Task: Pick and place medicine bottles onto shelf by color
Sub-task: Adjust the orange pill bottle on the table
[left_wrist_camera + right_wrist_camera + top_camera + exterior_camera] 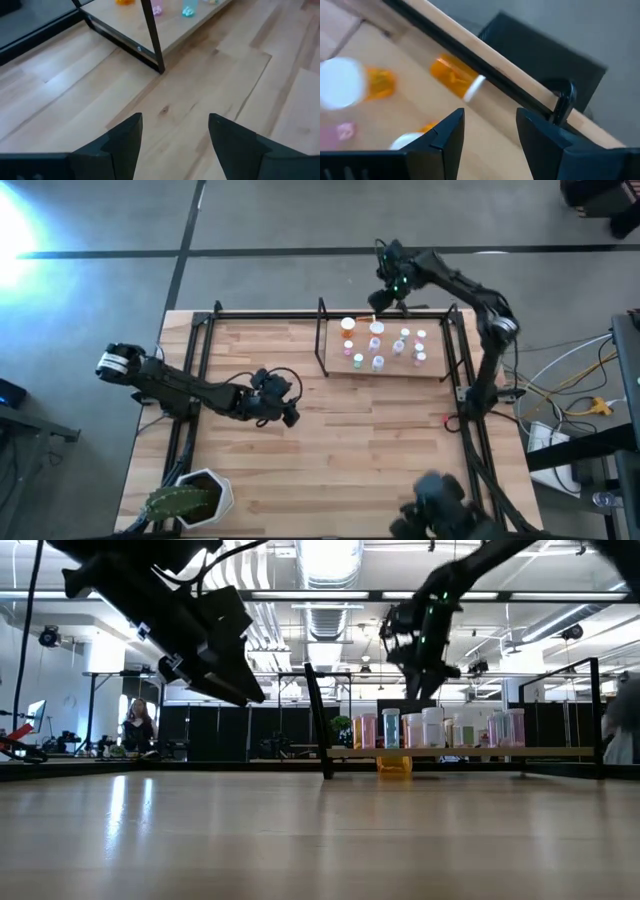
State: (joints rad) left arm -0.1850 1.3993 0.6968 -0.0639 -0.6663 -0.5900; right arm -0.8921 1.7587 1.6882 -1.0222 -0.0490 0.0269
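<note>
step: I am sorting bottles (pixel 377 346) on the shelf (pixel 436 370) | right gripper (pixel 381 301) hovering open, empty, over shelf's far edge | left gripper (pixel 289 412) waiting open beside shelf | next: reaching down for a bottle

Bottles (pixel 432 730) on shelf (pixel 470 752), seemingly upright

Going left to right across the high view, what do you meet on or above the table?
Cactus pot at the near left corner → left gripper, open and empty above bare tabletop → shelf with the medicine bottles standing on it → right gripper, open, above the shelf's far edge.
</note>
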